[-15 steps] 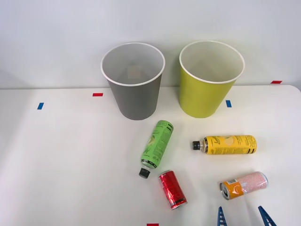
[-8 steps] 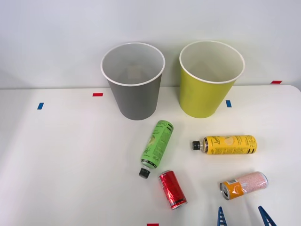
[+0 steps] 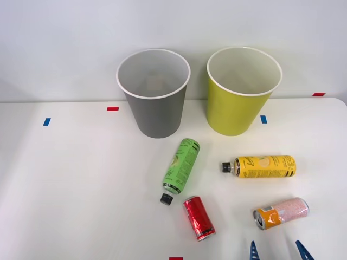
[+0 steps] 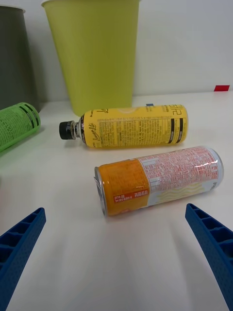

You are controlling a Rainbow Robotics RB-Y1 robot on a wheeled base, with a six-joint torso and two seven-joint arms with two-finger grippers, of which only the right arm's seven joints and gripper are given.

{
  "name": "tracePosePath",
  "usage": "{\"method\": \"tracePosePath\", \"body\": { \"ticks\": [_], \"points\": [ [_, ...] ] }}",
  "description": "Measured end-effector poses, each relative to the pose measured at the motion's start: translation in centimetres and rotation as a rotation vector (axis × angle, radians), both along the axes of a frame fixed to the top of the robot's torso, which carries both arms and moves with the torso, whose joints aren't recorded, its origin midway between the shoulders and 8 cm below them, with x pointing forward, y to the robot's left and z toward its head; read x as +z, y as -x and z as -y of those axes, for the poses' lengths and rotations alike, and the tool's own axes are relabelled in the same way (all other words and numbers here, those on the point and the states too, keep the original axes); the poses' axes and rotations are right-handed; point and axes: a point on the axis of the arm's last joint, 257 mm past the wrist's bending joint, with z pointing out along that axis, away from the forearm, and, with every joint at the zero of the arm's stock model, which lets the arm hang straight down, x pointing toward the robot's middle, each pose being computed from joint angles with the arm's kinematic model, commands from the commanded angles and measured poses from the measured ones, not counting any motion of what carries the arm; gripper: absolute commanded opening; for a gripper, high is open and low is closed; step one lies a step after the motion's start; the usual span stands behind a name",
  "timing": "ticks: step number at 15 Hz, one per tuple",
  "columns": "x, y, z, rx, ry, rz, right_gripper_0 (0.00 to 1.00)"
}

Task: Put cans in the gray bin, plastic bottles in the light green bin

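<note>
White table point(image 3: 81, 179) seen from above w/ two tall tapered bins standing upright at the far side, approx 12 o'clock: the gray bin point(image 3: 154, 111) to the left, the light green bin point(image 3: 237, 105) just beside it to the right, both w/ white rims and white insides. Four containers lie on their sides nearer the robot. The green bottle point(image 3: 181, 166) sits below the gray bin, black cap pointing toward 7 o'clock. At its cap end, nearly touching, lies the red can point(image 3: 198, 218), angled toward 5 o'clock. The yellow bottle point(image 3: 260, 166) lies at about 3 o'clock from the green one, cap pointing to 9 o'clock. At 6 o'clock from the yellow bottle lies the orange-and-pink can point(image 3: 281, 212), orange end to the left. The right gripper point(image 3: 277, 251) is at the near edge, about 5 o'clock on the table; its two blue ribbed fingers point(image 4: 18, 243) are spread wide, grasping nothing, w/ the orange-and-pink can just ahead, apart from both. Small red and blue tape marks point(image 3: 112, 109) dot the table.
</note>
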Motion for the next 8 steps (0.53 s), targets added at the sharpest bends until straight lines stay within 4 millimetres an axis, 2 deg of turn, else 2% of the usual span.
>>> {"method": "tracePosePath", "body": {
  "ticks": [5, 8],
  "points": [
    [2.5, -1.4, 0.8, 0.016, 0.006, 0.019, 1.0],
    [3.0, -2.6, 1.7, -0.019, -0.087, -0.085, 1.0]
  ]
}}
